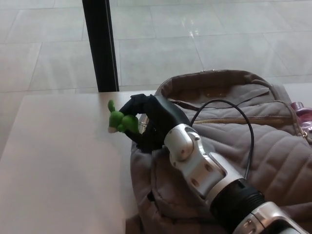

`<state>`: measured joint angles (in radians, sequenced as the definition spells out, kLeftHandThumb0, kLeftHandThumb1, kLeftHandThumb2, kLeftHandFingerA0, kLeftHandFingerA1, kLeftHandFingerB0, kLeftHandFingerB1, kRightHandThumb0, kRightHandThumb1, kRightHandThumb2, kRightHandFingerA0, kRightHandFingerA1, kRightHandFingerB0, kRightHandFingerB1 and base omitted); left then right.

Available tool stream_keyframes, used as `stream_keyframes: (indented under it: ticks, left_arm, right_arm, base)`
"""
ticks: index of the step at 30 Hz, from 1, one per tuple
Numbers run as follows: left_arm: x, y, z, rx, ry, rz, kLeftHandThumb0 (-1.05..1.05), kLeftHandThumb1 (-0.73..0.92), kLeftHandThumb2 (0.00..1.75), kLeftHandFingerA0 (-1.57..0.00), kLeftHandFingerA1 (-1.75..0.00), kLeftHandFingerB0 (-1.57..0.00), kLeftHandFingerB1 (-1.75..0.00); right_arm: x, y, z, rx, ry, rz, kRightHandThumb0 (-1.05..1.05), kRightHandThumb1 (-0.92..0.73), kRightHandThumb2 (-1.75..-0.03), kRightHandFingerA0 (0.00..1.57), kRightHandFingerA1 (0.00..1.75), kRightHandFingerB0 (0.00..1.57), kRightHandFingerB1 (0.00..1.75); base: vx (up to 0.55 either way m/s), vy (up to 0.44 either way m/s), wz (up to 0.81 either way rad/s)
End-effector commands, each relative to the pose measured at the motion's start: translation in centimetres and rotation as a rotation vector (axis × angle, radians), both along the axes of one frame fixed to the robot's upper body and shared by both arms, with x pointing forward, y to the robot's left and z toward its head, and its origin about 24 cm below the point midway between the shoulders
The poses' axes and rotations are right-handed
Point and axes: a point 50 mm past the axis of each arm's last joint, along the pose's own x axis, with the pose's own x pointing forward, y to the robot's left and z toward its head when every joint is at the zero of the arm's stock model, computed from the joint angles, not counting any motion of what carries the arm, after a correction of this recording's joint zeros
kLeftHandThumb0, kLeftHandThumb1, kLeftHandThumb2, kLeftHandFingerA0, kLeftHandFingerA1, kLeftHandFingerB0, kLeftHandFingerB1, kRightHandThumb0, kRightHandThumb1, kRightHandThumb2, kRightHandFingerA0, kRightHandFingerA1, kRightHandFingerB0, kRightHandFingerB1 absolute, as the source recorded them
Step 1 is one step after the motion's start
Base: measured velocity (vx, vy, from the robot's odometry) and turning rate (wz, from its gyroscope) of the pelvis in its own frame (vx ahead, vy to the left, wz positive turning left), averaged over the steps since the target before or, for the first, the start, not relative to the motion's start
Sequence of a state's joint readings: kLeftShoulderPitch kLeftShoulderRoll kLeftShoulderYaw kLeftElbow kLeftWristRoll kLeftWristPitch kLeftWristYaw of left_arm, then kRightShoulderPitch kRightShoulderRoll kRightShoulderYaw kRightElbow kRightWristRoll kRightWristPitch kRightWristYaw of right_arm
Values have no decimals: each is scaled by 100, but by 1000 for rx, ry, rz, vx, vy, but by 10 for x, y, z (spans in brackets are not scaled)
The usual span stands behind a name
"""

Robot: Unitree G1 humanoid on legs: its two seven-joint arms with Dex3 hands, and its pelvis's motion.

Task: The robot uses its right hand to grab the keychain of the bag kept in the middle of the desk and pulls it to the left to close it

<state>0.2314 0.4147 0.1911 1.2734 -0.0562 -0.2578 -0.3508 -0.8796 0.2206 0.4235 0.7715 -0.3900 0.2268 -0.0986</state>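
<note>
A grey quilted bag (253,146) lies on the pale desk (63,161), filling the right half of the head view. Its zipper line (243,120) runs across the upper part toward the left end. At that left end my right hand (151,122) is shut on a green keychain figure (119,121), which sticks out to the left of my fingers over the desk. My silver and black forearm (209,175) crosses the bag from the lower right. A black cable (243,117) loops above the arm. My left hand does not show.
A black vertical post (101,44) stands behind the desk's far edge, with tiled floor (204,34) beyond. A pink object (303,115) peeks out at the bag's right edge. Bare desk surface spreads to the left of the bag.
</note>
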Motion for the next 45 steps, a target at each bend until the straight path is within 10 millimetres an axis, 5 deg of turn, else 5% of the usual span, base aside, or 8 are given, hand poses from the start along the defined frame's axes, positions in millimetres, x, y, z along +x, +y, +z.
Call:
stream_keyframes:
  ticks: [1,4,8,14,24,37,43,45]
  left_arm:
    - [-1,0,0,0,13,-18,-105,85,80,-56,-115,-42,-107]
    - [-2,1,0,0,13,-8,-105,84,80,-58,-116,-43,-109]
    - [-4,2,2,16,16,-17,-105,83,82,-59,-117,-41,-110]
    - [-6,2,2,3,20,-34,-105,85,80,-58,-113,-41,-107]
    - [-10,4,3,-1,30,-20,-105,86,80,-55,-114,-39,-107]
    - [-21,7,4,12,43,56,-105,83,80,-56,-114,-39,-104]
    - [-25,6,4,20,55,59,-105,83,81,-59,-113,-43,-104]
    - [-30,5,3,2,52,75,-105,82,79,-59,-114,-42,-107]
  right_arm:
    - [-41,81,9,68,11,258,-23,-67,-89,86,158,78,108]
    - [-40,77,6,38,-6,277,-20,-65,-86,79,170,68,144]
    - [-26,55,2,-358,-141,267,-40,-76,-62,26,59,28,37]
    - [-13,22,15,-543,-155,246,-91,-49,-79,0,4,9,23]
    - [-1,-21,53,-654,-132,213,-102,-65,-60,0,0,0,0]
    - [2,-80,128,-578,-205,159,-105,-61,-102,0,20,0,0]
    - [-13,-150,185,-507,-270,29,-101,-62,-101,0,17,0,0]
    - [-32,-223,208,-471,-307,-117,-97,-61,-101,0,17,9,3]
  base:
    - [0,0,0]
    - [0,0,0]
    - [0,0,0]
    - [0,0,0]
    - [6,2,4]
    - [0,0,0]
    - [0,0,0]
    - [0,0,0]
